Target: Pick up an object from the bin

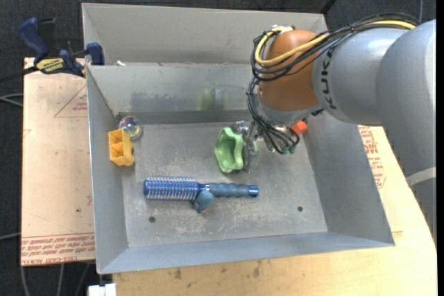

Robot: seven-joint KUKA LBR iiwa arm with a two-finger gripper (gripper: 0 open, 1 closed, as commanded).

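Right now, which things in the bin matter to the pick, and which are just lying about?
In play: the gripper; the crumpled green thing close beside it, mid-bin.
Lying about: blue hairbrush nearer the front; yellow block and shiny ball at the left.

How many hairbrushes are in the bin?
1. The blue hairbrush lies near the front of the bin, handle pointing right. The arm covers part of the right side, so another could hide there.

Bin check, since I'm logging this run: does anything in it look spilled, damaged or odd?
Nothing stands out. The hairbrush, orange block and crumpled green thing lie loose and apart.
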